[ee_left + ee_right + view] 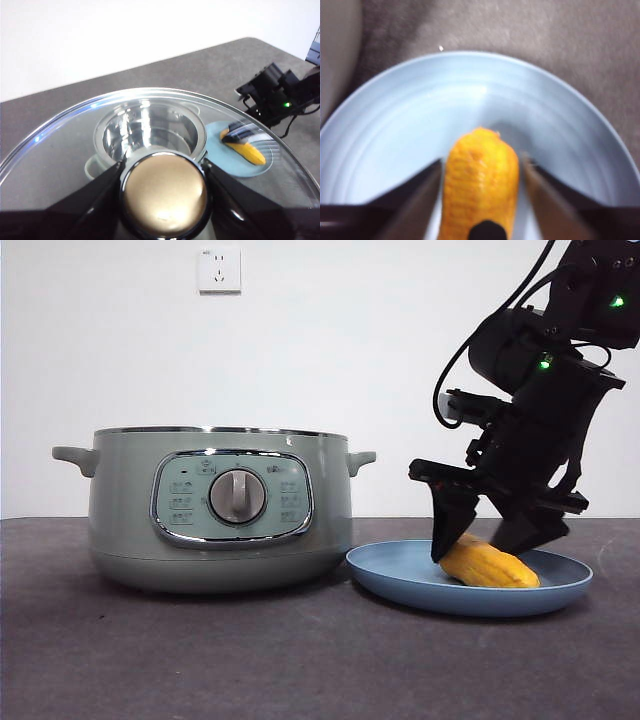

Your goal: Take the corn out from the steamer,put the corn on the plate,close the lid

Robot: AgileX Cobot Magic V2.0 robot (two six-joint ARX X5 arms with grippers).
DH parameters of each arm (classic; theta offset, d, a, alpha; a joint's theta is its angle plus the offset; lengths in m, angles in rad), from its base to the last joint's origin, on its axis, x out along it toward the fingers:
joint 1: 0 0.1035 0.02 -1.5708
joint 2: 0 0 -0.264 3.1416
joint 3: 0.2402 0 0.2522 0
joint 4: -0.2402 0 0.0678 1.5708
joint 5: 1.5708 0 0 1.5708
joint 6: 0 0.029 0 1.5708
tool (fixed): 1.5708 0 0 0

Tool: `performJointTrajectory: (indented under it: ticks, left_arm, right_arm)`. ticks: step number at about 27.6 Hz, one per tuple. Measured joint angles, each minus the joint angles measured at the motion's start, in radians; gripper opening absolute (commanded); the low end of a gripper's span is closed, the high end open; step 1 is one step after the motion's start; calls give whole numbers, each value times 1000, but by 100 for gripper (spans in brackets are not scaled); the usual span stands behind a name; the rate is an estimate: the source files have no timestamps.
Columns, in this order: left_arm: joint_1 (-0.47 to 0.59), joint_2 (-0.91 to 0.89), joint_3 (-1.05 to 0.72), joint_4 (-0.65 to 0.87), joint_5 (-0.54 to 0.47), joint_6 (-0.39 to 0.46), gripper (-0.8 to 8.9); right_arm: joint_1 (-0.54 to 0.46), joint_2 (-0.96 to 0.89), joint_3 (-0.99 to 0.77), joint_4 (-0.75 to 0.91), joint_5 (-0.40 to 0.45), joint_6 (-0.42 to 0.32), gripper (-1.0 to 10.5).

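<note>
The corn (490, 565) lies on the light-blue plate (400, 575), to the right of the steamer (220, 500), which stands without its lid. My right gripper (478, 552) hangs over the plate, its jaws flanking the corn (480, 185) closely, open with a thin gap on one side. My left gripper (162, 166) is shut on the knob of the glass lid (65, 150) and holds it in the air, out of the front view. Through the glass I see the steamer's shiny bowl (150, 132), the plate (227, 160) and the corn (247, 150).
The dark table (200, 660) runs in front of the steamer and plate. A white wall with a socket (219, 270) stands behind. The right arm (550, 360) comes down from the upper right, above the plate.
</note>
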Motion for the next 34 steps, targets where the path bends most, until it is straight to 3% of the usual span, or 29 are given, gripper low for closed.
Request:
performJointTrajectory:
  ticks: [5,12,23,34]
  left_arm:
    - [0,86,1,51,42,0,-9]
    - [-1,323,1,277,84,14,-9]
    - [-5,657,1,510,101,53,-9]
    - [-11,868,1,691,105,65,-9]
  right_arm:
    - [0,-85,-2,-63,0,10,539]
    - [0,-504,-2,-291,1,9,539]
    - [1,-973,-2,-450,0,9,539]
    - [1,-1152,-2,-536,0,14,537]
